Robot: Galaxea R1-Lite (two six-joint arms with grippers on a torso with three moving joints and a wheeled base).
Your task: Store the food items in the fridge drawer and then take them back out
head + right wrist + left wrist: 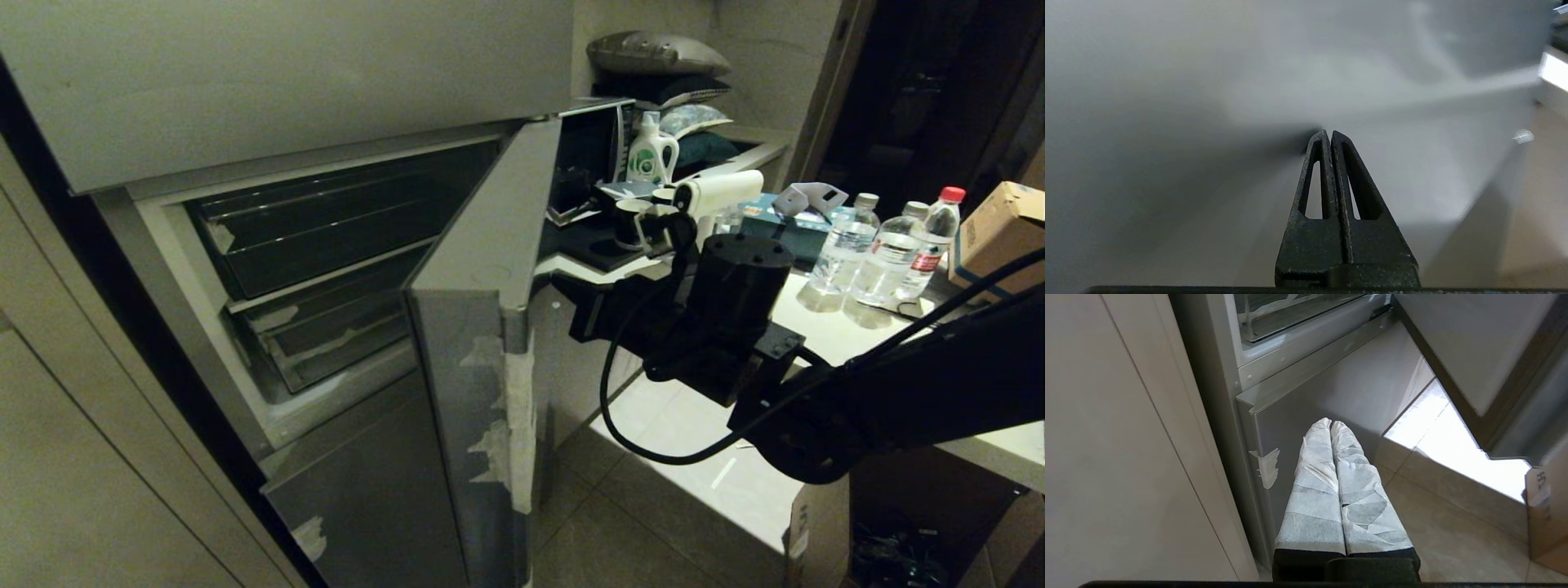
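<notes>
Fridge drawer [326, 237] shut inside the grey steel fridge behind the swung-open door panel [482, 327], contents not discernible through its dark clear front; second clear bin [326, 335] just below. Right gripper [1329, 132] beside that door's outer face, black fingers pressed together, empty. Left gripper [1330, 422] low by the fridge's bottom panel, wrapped fingers closed on nothing.

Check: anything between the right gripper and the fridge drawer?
Yes. The open fridge door stands edge-on between the right gripper, shut and empty to the door's right, and the drawer, which is still pushed in. No food item is visible. The left gripper is parked low, shut.
</notes>
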